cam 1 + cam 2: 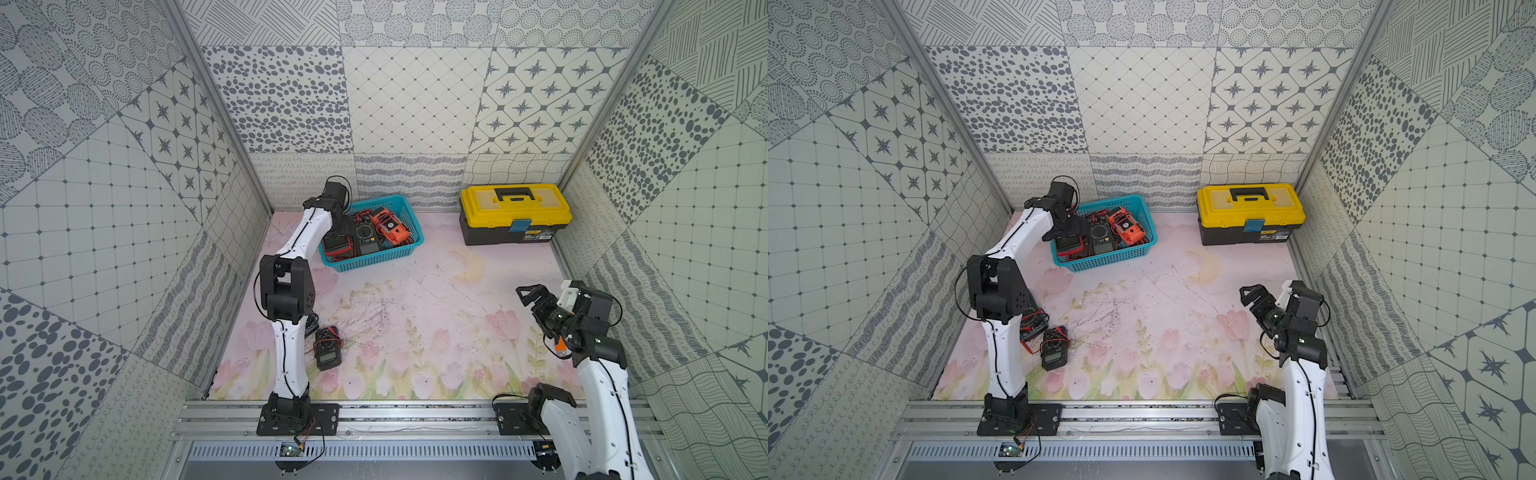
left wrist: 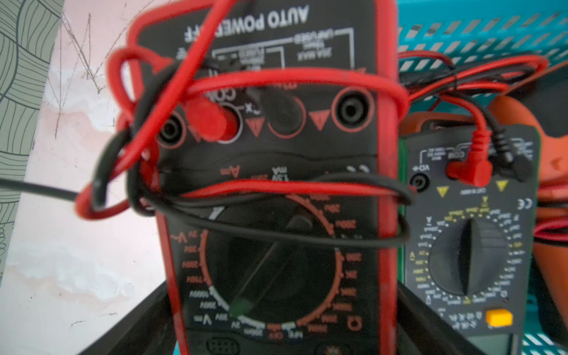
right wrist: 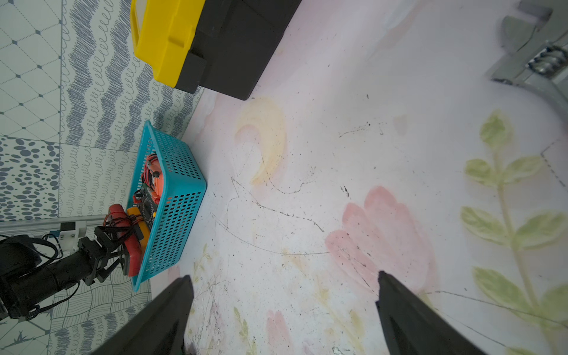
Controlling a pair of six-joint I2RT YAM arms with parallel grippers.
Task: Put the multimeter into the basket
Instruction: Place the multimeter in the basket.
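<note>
Left hand point(image 1: 338, 230) spread wide, straddling the red multimeter point(image 2: 276, 270) marked "AUTO POWER OFF" at the basket point(image 1: 374, 259) end. Right hand point(image 3: 284, 275) spread too, over the worktop point(image 3: 307, 184), holding nothing.

The basket point(image 1: 374, 259) stands at the desk's point(image 1: 436, 291) back left, the toolbox point(image 1: 515, 208) back right. A multimeter point(image 1: 328, 351) lies near the front left corner.

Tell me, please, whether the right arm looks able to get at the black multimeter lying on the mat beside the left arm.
Possibly: the right gripper is open, and bare mat lies between it and the black multimeter. But it sits close beside the left arm, far across, so reach is uncertain.
</note>
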